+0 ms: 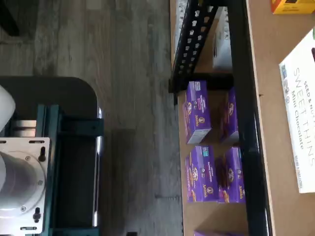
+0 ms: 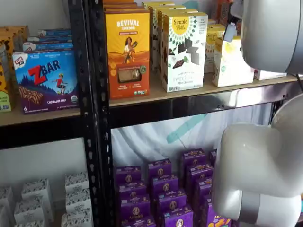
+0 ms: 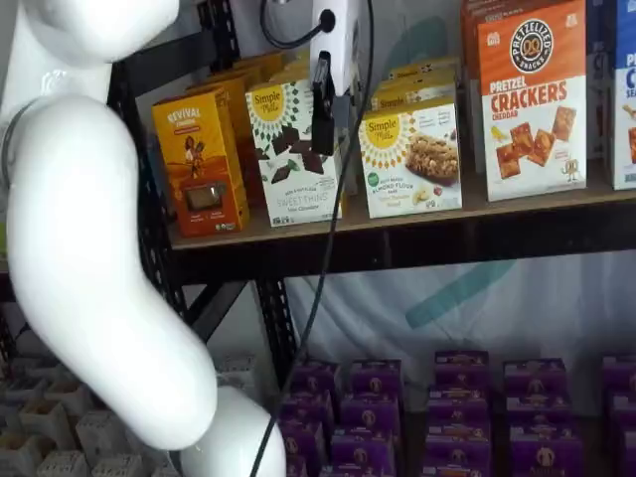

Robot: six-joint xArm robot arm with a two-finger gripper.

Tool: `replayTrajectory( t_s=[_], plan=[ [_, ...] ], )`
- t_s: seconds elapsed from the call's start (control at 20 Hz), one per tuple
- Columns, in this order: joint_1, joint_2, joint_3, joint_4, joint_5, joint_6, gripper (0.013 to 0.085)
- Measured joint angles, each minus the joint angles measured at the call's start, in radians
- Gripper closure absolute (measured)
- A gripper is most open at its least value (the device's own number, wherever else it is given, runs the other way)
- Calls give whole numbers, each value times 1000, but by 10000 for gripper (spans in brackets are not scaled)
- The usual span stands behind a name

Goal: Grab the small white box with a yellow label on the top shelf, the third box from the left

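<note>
Jaws side-on, so whether they're parted I can't tell: the gripper hangs empty before the tall chocolate box, and the small white box waits ungrabbed just beside it on the top shelf.

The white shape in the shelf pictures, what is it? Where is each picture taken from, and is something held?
It is a robot arm. Two fixed cameras face the shelves from the front, with the arm between. The third camera sits on the wrist and looks down at the floor and purple boxes. The gripper hangs before the top shelf, near the small white box. Its black finger shows side-on, so open or shut is unclear; it seems to hold nothing.
</note>
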Motion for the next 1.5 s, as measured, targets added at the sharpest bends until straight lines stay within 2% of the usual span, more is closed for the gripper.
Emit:
replayTrajectory(
  t_s=[0.1,0.15,0.3,0.6,0.75,0.85,0.95,1.2,1.5],
  plan=[
    [40,1,1,-40,7,21,130],
    [55,-5,10,-45,4,33,130],
    [69,-22,38,-24,-18,53,130],
    [27,-36,69,72,-113,41,130],
    [-2,-16,58,118,-159,24,130],
    [-13,12,34,132,-181,15,130],
    [-15,35,16,129,-206,8,130],
    [-3,95,-16,88,-274,-12,130],
    [11,133,-8,44,-348,-32,130]
  ],
)
